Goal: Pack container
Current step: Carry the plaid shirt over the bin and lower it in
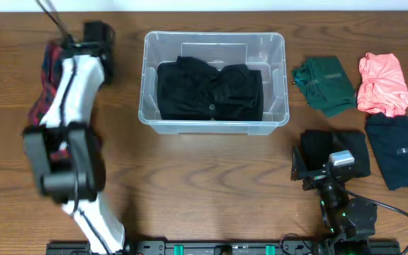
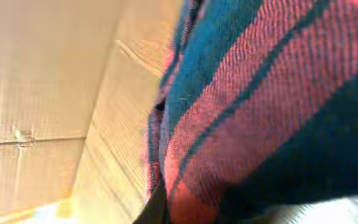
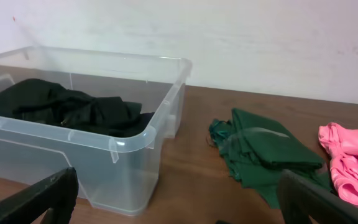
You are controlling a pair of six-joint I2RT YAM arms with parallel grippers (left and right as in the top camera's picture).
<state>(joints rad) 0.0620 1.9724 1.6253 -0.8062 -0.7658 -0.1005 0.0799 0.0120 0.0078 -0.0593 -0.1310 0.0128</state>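
The clear plastic container (image 1: 214, 127) stands at the back middle of the table with a black garment (image 1: 211, 88) lying in it. My left gripper (image 1: 91, 39) is raised at the far left, blurred, and shut on a red and blue plaid cloth (image 1: 47, 78). That cloth (image 2: 260, 106) fills the right half of the left wrist view, pressed against a dark finger (image 2: 160, 208). My right gripper (image 1: 331, 145) is open and empty, raised at the right front. Between its fingers (image 3: 176, 199) I see bare table, with the container (image 3: 129, 140) to the left.
A green cloth (image 1: 324, 85) (image 3: 260, 152), a pink cloth (image 1: 383, 83) (image 3: 350, 155) and a dark navy cloth (image 1: 399, 149) lie to the right of the container. A dark shape sits under the right gripper; I cannot tell what it is.
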